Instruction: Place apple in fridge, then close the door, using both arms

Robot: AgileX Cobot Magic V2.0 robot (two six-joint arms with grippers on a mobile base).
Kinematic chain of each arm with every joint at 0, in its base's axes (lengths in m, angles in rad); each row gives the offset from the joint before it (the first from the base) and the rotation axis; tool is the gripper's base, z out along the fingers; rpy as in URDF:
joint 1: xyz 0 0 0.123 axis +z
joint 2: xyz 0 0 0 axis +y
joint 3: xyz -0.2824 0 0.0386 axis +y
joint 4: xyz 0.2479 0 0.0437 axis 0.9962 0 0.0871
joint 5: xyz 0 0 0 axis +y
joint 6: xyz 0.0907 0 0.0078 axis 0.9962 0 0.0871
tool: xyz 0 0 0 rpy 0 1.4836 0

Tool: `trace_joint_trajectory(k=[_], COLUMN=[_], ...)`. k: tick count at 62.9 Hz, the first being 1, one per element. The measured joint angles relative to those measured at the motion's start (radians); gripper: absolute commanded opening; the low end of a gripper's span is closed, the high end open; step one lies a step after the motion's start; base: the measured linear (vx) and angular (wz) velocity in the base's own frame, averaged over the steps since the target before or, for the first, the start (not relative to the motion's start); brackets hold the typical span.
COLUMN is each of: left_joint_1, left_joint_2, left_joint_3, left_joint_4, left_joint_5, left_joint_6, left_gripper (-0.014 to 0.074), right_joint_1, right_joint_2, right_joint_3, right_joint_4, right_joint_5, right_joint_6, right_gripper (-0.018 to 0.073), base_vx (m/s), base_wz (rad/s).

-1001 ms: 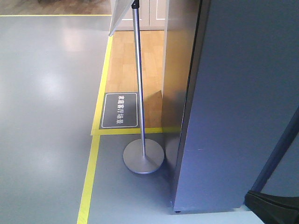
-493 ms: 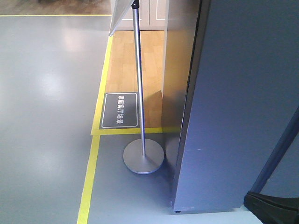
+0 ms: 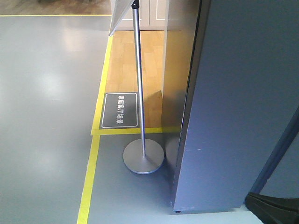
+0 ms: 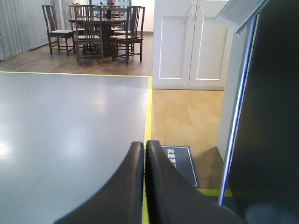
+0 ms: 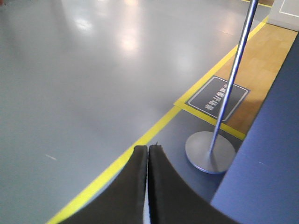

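Grey floor (image 3: 46,116) edged with yellow tape (image 3: 91,172), wood-plank patch (image 4: 187,116) beyond it. Left gripper (image 4: 144,151) fingers pressed together, nothing between them — dark floor sign (image 4: 181,163) just past the tips on their right, dining table and chairs (image 4: 93,28) far ahead, white cabinet doors (image 4: 191,44) ahead-right. Right gripper (image 5: 147,154) likewise clenched and empty; stand (image 5: 211,151) just right of its tips. Fridge (image 3: 238,107) shows only a dark grey slab, cut off at the frame edges — door indistinguishable, apple not visible.

A dark floor sign (image 3: 120,110) bears white Chinese characters, too small to read surely.
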State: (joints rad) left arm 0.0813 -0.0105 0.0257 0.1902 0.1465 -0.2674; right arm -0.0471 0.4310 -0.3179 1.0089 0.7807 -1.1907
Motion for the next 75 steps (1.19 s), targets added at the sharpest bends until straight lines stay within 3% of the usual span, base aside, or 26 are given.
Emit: trace_joint_trajectory(k=[9,19,33,44,50,60,75], left_joint_1=[0.0,0.0,0.0,0.0,0.0,0.0,0.0], left_joint_2=[0.0,0.0,0.0,0.0,0.0,0.0,0.0], left_joint_3=[0.0,0.0,0.0,0.0,0.0,0.0,0.0], left_joint_4=[0.0,0.0,0.0,0.0,0.0,0.0,0.0], left_joint_5=[0.001,0.001,0.001,0.001,0.001,0.001,0.003], left_joint_6=[0.0,0.0,0.0,0.0,0.0,0.0,0.0], left_gripper=[-0.0008,-0.0008,-0.0008,-0.0008,-0.0008,-0.0008,-0.0008], right_joint_1=[0.0,0.042,0.097,0.097,0.097,0.097,0.097], right_joint_2=[-0.014,-0.075,-0.179,-0.254,-0.303,-0.393,-0.442], right_joint_3=[0.0,0.0,0.024,0.154,0.231,0.335,0.345], right_joint_4=[-0.096,-0.271,-0.566,-0.821,-0.915,-0.966,-0.974], right_joint_5=[-0.005,-0.053,-0.23,-0.399,-0.477,-0.602,-0.695], right_joint_6=[0.038,0.231,0.649,1.003,1.129,1.205,1.202], right_gripper=[-0.0003,-0.0003,-0.0003,-0.0003,-0.0003,-0.0003,-0.0003], base_vx=[0.0,0.0,0.0,0.0,0.0,0.0,0.0], base_wz=[0.0,0.0,0.0,0.0,0.0,0.0,0.0])
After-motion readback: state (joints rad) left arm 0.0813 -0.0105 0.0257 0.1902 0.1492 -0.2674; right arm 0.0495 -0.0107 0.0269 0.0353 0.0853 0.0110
